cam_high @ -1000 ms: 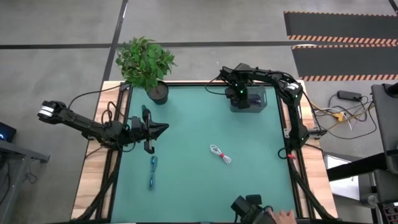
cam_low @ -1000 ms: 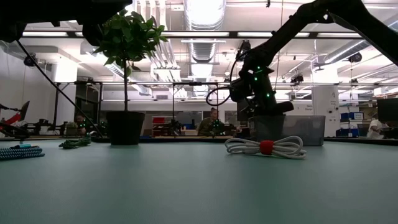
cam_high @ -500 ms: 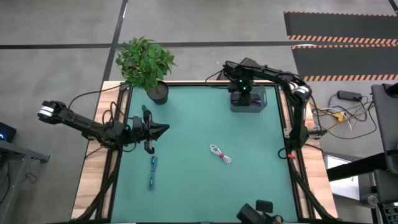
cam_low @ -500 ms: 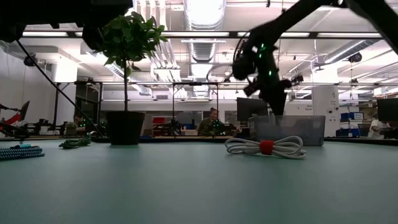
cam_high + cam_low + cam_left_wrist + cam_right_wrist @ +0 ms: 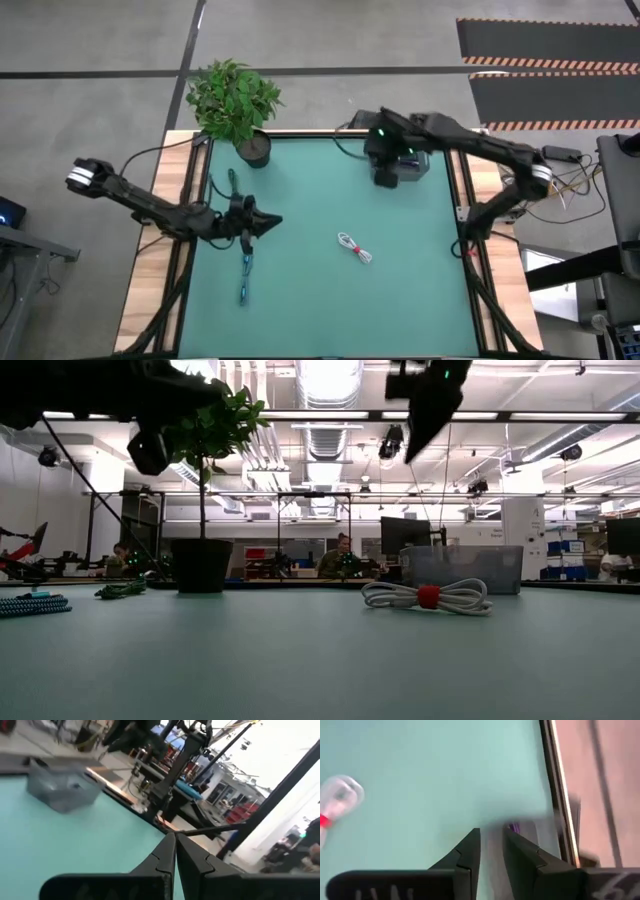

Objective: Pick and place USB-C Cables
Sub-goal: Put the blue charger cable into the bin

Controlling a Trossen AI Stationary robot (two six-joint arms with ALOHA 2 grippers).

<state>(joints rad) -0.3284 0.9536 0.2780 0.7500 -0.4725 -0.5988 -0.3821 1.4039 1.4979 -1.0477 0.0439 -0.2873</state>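
Note:
Three cables lie on the green mat: the white one with a red tie (image 5: 354, 247) near the middle, the light blue one (image 5: 245, 278) near the left, the dark green one (image 5: 232, 185) beyond it. A purple, blurred shape (image 5: 512, 826) that may be the fourth cable lies in the clear bin (image 5: 408, 165). My right gripper (image 5: 386, 170) hangs high over the bin, its fingers a little apart (image 5: 491, 836) and holding nothing. My left gripper (image 5: 272, 220) hovers just beyond the light blue cable, shut (image 5: 172, 837).
A potted plant (image 5: 237, 100) stands at the far left corner, close to the green cable. The clear bin (image 5: 460, 568) sits at the far right, behind the white cable (image 5: 428, 597). Open mat lies along the near side. People sit in the room beyond the table.
My right gripper has risen from inside the bin to high above it, and its arm's elbow has swung toward the table's right. My left gripper has moved a little toward the right and near edges, closer to the light blue cable. No cable on the mat has moved.

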